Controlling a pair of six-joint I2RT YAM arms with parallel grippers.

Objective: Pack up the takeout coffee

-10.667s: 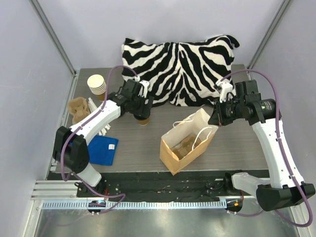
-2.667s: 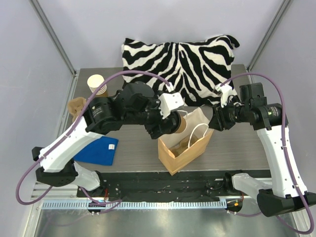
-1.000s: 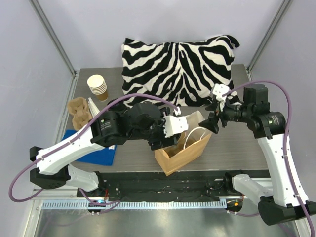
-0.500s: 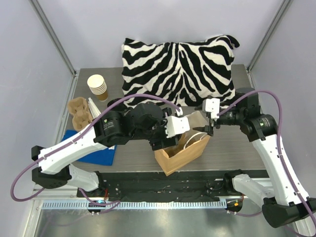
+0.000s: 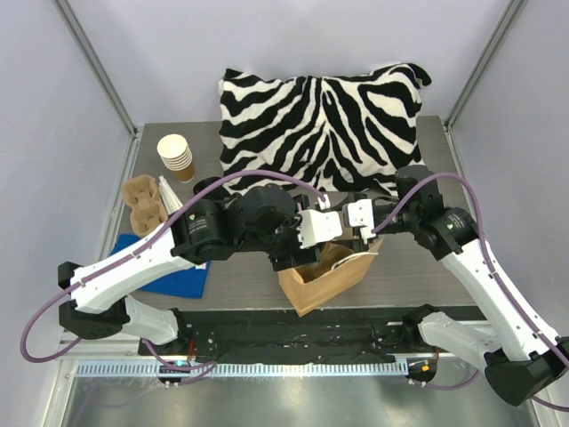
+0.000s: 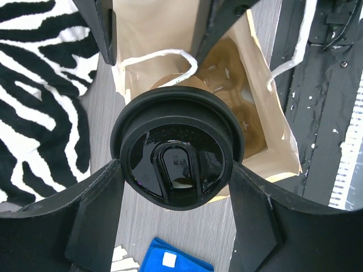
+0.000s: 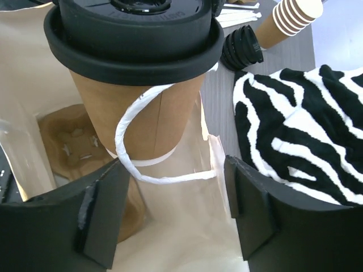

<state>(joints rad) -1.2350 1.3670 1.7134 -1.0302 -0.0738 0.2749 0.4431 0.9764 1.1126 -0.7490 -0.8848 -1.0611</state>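
Centre frame: your left gripper [image 6: 176,170] pinches the takeout coffee [image 7: 136,107], half inside the paper bag [image 5: 307,289] and unreleased; the right gripper's [image 7: 173,195] fingers are spread.

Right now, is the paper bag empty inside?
No, a brown pulp cup carrier lies at the bottom of the paper bag.

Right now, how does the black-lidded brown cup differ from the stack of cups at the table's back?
The brown paper cup with a round black plastic lid is single and capped; the stack of brown-and-white paper cups is several nested, lidless. The lidded cup is gripped by the left tool over the open brown paper bag; the stack stands on the table, untouched. Both are upright paper cups.
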